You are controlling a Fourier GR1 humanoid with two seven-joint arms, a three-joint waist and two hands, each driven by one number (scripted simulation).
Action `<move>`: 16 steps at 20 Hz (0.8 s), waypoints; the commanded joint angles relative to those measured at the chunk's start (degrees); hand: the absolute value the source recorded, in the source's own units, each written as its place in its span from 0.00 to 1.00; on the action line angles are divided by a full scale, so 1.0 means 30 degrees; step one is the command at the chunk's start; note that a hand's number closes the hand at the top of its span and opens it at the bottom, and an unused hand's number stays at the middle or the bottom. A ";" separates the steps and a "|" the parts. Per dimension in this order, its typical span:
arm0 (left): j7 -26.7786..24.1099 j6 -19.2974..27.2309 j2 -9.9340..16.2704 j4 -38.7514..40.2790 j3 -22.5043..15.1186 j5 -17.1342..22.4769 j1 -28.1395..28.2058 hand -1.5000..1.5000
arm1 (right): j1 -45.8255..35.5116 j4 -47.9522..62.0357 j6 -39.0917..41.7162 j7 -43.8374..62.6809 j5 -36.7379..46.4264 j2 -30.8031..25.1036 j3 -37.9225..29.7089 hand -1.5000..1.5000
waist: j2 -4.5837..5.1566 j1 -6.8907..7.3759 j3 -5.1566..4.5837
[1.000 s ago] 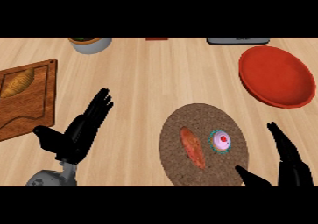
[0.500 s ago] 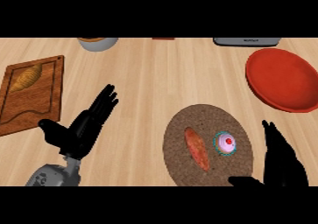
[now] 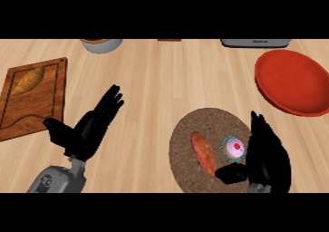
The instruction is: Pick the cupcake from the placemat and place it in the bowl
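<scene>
Head view: your cupcake [image 3: 234,148] sits on the round placemat [image 3: 207,122] at lower right, just right of an orange strip of food [image 3: 204,153]. Your right hand [image 3: 267,154] is beside it, fingers straight, thumb below the cupcake, nothing held. The red bowl [image 3: 294,82] waits at upper right, well apart. Your left hand [image 3: 86,129] rests at lower left, fingers straight and close together, near the wooden board [image 3: 26,102].
</scene>
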 commanded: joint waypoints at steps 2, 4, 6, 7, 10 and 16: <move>0.0041 -0.0022 -0.0137 -0.0518 -0.0173 -0.0140 0.0516 0.50 | -0.0953 0.0988 0.2812 0.4674 -0.0632 0.0543 -0.0218 0.00 | -0.0066 -0.0004 0.0028; 0.0255 -0.0087 0.0445 -0.1011 0.0350 -0.0002 0.0673 0.50 | -0.1347 0.1270 0.3263 0.5246 -0.1078 0.0548 -0.0387 0.00 | -0.0084 0.0096 0.0025; 0.0173 -0.0421 -0.0032 0.0193 0.0515 0.0234 -0.0231 0.50 | -0.1802 0.1592 0.3091 0.5584 -0.1547 0.0552 -0.0557 0.00 | -0.0022 -0.0124 0.0023; 0.0011 -0.0415 0.0152 -0.0322 0.0509 0.0180 0.0467 0.50 | -0.1177 0.1270 0.3649 0.5243 -0.1569 0.0553 -0.0677 0.00 | -0.0078 -0.0107 0.0026; -0.0083 -0.0352 0.0084 -0.0547 0.0239 -0.0387 0.0556 0.50 | -0.1128 0.3281 0.1892 0.4330 -0.1539 0.0555 -0.0567 0.00 | -0.0048 -0.0069 0.0046; 0.0103 -0.0532 -0.0031 -0.0924 0.0503 -0.0373 0.1087 0.50 | -0.1798 0.2684 0.3539 0.3964 -0.1562 0.0556 -0.1337 0.00 | -0.0082 -0.0169 0.0043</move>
